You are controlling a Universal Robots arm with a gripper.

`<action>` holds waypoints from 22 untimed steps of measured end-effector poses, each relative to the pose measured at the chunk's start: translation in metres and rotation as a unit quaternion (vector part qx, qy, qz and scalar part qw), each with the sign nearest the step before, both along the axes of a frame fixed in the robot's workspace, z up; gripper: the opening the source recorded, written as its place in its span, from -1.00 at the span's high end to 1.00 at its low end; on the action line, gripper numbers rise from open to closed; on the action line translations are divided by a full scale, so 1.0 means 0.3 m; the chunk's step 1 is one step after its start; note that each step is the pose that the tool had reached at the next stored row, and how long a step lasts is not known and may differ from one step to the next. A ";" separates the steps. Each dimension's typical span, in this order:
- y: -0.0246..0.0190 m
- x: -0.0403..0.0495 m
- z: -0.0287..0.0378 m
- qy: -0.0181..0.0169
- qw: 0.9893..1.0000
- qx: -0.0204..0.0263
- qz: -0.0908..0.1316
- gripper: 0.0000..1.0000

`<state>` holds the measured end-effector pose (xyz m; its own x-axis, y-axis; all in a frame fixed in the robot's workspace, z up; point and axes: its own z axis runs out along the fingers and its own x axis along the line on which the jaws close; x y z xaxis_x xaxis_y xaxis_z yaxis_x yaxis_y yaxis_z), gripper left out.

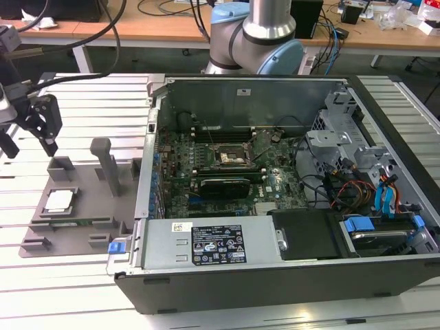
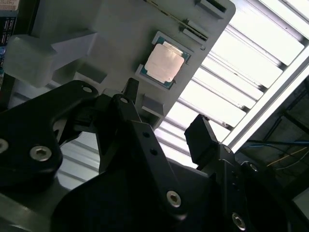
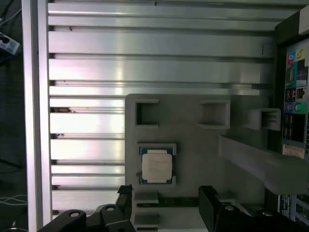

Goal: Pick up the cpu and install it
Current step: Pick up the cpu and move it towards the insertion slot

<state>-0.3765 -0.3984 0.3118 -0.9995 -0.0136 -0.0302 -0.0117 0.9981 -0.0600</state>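
silver-grey cpu (image 3: 156, 166) with green rim, plain grey tray (image 3: 193, 145), ribbed silver table (image 3: 145, 67).

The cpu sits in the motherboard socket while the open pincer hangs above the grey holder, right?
No. The cpu lies in the grey holder, not the socket, as the first wrist view shows; the open pincer does hang above that holder.

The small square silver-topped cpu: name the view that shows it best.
The first wrist view: the small square silver-topped cpu is seen squarely from above, whole, seated in the grey plastic tray. The second wrist view shows it obliquely; the exterior view, small, at its left.
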 end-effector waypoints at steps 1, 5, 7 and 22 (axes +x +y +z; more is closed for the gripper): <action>0.000 0.000 -0.004 0.000 1.000 0.000 0.000 -0.33; 0.000 0.000 -0.019 0.000 1.000 0.000 0.000 -0.33; 0.000 0.000 -0.028 0.000 1.000 0.000 0.000 -0.33; 0.000 0.000 -0.094 0.000 1.000 0.000 0.000 -0.33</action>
